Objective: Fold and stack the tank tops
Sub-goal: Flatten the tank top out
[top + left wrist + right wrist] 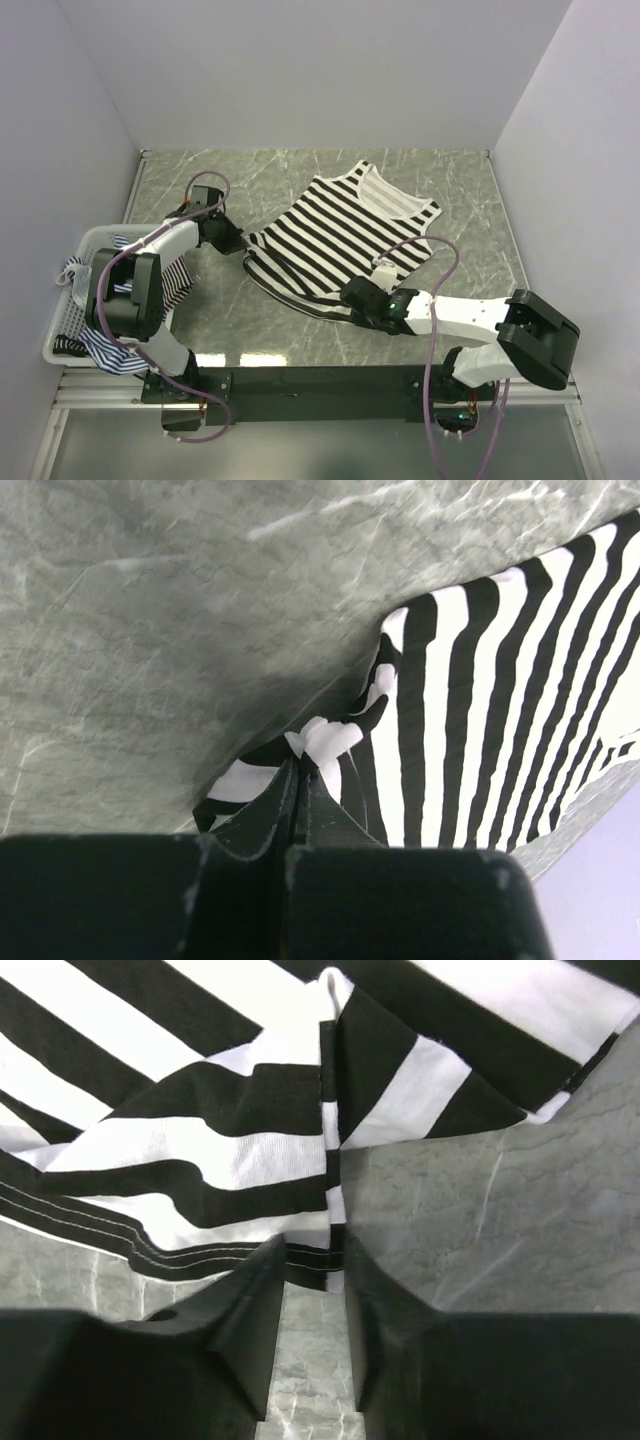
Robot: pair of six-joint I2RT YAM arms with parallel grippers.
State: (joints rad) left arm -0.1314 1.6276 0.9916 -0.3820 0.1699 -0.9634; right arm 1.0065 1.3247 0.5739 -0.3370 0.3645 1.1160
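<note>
The black-and-white striped tank top (340,232) lies spread on the marble table, neck toward the far right, with its near hem rumpled. My left gripper (238,243) is shut on the top's left hem corner; the left wrist view shows the cloth (470,710) bunched at the closed gripper (298,768). My right gripper (352,297) is open at the near right hem corner. In the right wrist view the black hem of the top (200,1150) lies between the tips of the gripper (312,1260). Blue-and-white striped tops (112,355) lie in the basket.
A white mesh basket (100,231) stands at the left table edge, with striped cloth hanging over its near rim beside the left arm's base. White walls close the left, back and right sides. Bare marble (450,190) shows right of the top.
</note>
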